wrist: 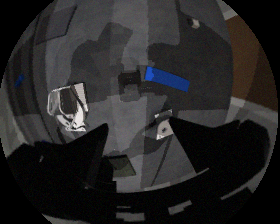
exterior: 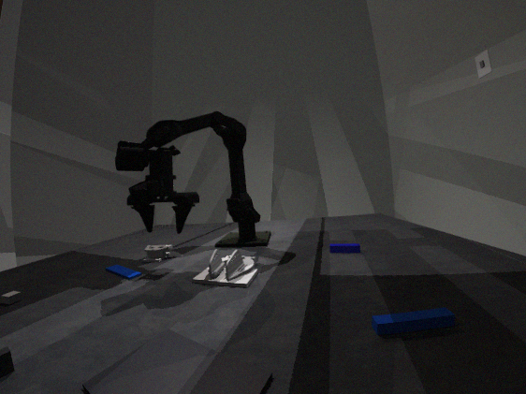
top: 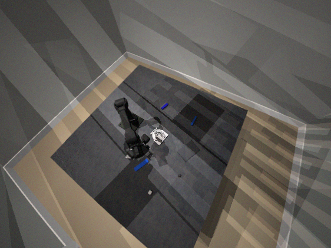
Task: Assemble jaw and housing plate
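The white base plate lies on the table with two upright jaws standing side by side on it. One jaw is at the left in the exterior view, the other jaw at the right. How they sit on their pins and whether the teeth mesh cannot be made out. The white housing plate lies apart, on the table, partly hidden by the arm in the top view. My gripper is wide open and empty, above and near the housing plate.
A blue bar lies near the housing plate, with a small white block beyond it. Two more blue bars lie farther off, one and another.
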